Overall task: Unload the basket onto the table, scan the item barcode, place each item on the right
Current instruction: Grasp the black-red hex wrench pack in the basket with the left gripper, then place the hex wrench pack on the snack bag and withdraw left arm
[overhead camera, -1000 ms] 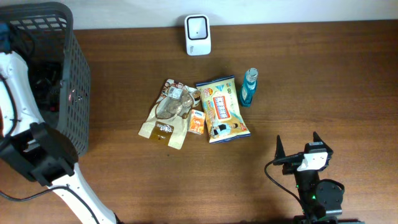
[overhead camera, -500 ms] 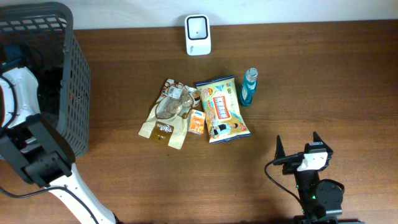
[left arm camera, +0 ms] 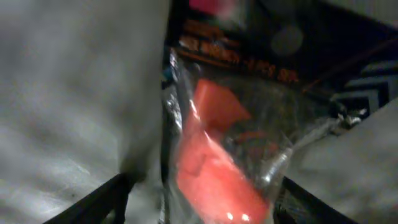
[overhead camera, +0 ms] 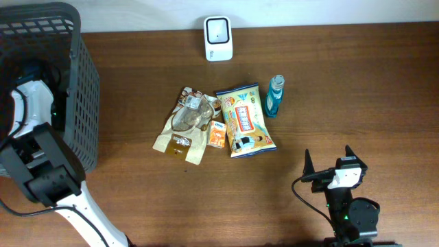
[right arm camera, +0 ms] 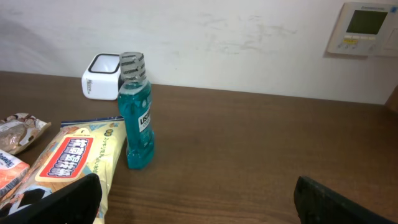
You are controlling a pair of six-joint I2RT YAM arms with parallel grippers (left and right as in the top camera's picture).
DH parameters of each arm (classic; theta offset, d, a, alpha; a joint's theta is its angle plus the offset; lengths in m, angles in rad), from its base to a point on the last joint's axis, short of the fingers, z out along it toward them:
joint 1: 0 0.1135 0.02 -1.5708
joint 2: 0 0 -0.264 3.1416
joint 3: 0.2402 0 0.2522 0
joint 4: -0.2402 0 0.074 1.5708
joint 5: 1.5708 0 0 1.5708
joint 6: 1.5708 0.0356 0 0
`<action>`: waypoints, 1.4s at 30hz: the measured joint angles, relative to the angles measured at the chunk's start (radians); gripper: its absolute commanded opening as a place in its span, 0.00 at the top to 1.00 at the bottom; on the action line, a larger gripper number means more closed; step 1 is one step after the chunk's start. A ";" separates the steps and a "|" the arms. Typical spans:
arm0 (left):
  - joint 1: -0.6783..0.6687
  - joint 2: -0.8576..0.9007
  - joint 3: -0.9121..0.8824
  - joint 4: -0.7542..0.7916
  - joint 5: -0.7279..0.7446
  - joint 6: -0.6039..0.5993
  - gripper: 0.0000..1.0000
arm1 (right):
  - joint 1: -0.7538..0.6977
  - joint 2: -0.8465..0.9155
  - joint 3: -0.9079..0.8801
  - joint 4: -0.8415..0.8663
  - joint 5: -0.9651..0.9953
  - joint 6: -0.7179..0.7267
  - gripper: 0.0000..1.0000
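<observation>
My left arm reaches down into the dark mesh basket at the table's left, and its gripper is hidden there in the overhead view. The left wrist view shows a red item in clear crinkled packaging lying between the fingers of my left gripper. The jaws stand on either side of it, with a gap on the left side. The white barcode scanner stands at the table's back edge, also in the right wrist view as the scanner. My right gripper rests open near the front right, holding nothing.
Mid-table lie a brown snack bag, a small orange packet, a yellow printed pack and a blue mouthwash bottle. The bottle stands upright ahead of my right gripper.
My left arm has pushed further into the basket and its jaws have narrowed around the red packaged item. The right arm and the table items have not moved.
</observation>
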 measured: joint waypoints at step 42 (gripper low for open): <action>-0.570 -0.847 0.019 -0.112 0.167 0.137 1.00 | 0.000 0.000 0.000 0.000 0.000 0.001 0.02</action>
